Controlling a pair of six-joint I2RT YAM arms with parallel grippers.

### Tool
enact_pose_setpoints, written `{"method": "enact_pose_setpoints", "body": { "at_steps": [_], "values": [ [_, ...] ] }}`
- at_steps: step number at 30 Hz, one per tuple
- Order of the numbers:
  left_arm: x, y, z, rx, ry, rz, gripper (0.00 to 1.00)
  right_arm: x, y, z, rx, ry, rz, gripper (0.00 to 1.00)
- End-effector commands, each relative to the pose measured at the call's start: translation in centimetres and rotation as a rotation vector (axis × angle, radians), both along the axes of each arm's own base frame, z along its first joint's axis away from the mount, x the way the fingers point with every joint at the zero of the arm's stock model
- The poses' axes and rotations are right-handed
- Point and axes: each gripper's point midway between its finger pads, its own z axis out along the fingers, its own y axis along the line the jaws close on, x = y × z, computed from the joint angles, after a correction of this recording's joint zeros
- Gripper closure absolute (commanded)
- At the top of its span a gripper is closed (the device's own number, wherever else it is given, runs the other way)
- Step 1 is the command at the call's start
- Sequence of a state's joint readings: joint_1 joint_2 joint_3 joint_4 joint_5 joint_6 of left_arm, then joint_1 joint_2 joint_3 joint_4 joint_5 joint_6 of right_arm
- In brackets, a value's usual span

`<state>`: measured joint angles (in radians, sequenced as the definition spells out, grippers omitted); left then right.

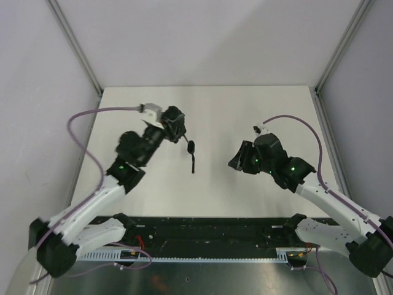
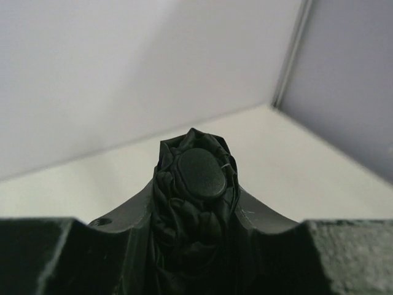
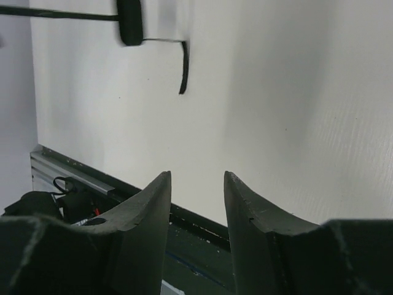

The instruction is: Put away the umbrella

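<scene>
Umbrella, furled, clamped between left fingers — right fingers parted, empty.

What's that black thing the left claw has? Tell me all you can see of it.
The umbrella is folded: crumpled matte black fabric bunched round a smooth oval cap, clamped in the left claw. A thin dark shaft sticks out, ending in a small black handle with a strap dangling from it.

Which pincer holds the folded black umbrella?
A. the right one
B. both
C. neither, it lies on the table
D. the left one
D: the bunched umbrella sits clamped in the left pincer, while the right pincer stands open and empty.
</scene>
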<state>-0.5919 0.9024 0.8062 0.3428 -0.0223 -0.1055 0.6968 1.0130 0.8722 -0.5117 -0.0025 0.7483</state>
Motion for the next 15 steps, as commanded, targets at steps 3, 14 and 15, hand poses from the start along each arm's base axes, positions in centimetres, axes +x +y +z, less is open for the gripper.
{"method": "enact_pose_setpoints", "body": {
  "at_steps": [3, 14, 15],
  "values": [
    [3.7, -3.2, -10.3, 0.138, 0.052, 0.107, 1.00, -0.5, -1.5, 1.9, 0.039, -0.040, 0.015, 0.56],
    [1.6, -4.6, -21.0, 0.109, 0.218, 0.096, 1.00, -1.4, -1.7, 0.5, 0.081, -0.012, 0.057, 0.58],
    [1.3, -4.9, -20.2, 0.092, 0.206, 0.067, 1.00, -1.6, -1.1, 0.6, 0.089, -0.024, 0.103, 0.57]
  ]
}}
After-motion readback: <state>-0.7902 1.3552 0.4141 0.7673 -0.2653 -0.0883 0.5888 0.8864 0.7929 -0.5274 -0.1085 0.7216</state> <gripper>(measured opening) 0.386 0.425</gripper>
